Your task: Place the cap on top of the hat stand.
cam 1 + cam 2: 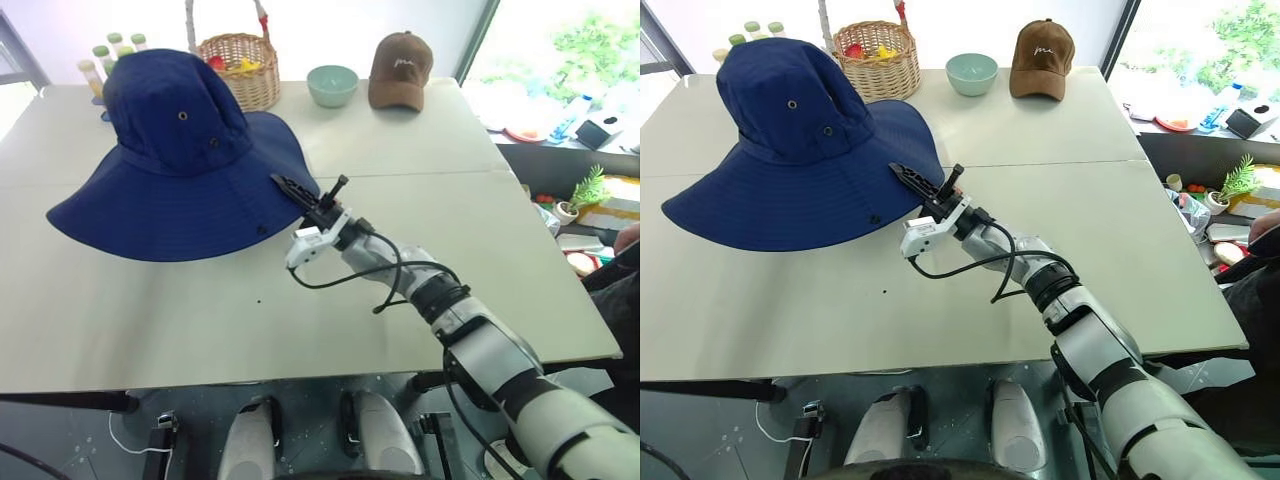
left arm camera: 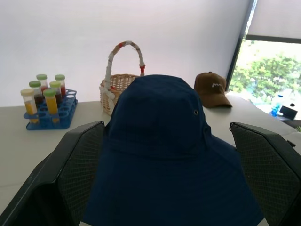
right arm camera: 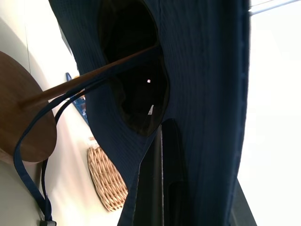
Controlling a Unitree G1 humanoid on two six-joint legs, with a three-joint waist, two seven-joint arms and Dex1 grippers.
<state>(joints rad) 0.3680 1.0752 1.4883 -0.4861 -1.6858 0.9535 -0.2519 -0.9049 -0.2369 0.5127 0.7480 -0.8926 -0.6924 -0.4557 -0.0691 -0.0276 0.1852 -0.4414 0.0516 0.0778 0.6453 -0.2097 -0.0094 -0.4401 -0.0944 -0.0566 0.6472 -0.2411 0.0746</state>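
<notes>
The large navy-blue floppy fabric cap (image 1: 180, 170) sits at upper left of the head view, draped over the reddish-brown wooden hat stand (image 3: 28, 113) (rod and base seen underneath). The right gripper (image 1: 300, 195), centre frame, is clamped on its brim's near edge. The left gripper (image 2: 164, 179) gapes wide before the crown.

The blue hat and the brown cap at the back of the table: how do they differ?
The cap is navy, much larger, with a wide floppy brim all round; the brown baseball cap is small with a short peak in front. The navy one sits raised over the hat stand, its rod running up into the crown, with the right gripper shut on its brim; the brown one rests on the table, untouched. Both are fabric headwear.
</notes>
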